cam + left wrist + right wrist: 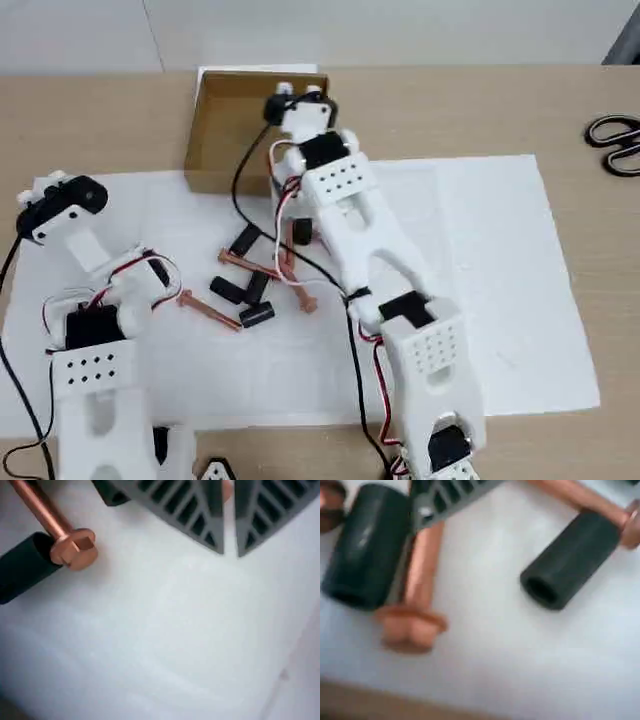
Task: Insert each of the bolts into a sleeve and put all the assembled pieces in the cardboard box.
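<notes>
copper bolt (50,522) lies near the left gripper (230,554), not touching — its jaws look pressed nearly together.

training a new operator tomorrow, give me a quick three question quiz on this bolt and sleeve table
1. True or false: the scissors lie on the white sheet.
2. The loose bolts and sleeves lie: A in the cardboard box; B on the white sheet; C beside the scissors.
3. In the left wrist view, what dark part lies right beside the bolt head?

Key
1. False: they lie on the bare table, off the sheet.
2. B.
3. A black sleeve; the bolt is not inside it.
</notes>
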You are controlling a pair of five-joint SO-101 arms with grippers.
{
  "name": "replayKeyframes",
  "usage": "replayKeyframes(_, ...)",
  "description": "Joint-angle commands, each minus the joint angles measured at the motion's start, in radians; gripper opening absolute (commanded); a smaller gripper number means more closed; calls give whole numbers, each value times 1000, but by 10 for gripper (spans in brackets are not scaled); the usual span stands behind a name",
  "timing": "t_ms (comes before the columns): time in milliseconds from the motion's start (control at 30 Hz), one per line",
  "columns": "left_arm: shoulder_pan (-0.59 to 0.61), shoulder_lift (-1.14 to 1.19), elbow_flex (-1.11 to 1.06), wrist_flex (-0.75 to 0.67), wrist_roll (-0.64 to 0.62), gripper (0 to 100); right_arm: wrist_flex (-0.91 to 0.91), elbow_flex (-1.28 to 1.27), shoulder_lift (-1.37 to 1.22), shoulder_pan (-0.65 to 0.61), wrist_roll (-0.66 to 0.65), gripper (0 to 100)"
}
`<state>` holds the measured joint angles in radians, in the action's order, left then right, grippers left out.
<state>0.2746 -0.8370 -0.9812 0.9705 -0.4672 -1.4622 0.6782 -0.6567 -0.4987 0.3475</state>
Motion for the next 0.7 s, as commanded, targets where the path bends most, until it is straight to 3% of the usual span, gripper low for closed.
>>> replayKeyframes(0,0,-3,4,-35,-5,8,-5,84,-15,5,2,226)
replayKeyframes(667,-2,-3,4,-48,-5,8,39,101,-168,7,-48,226)
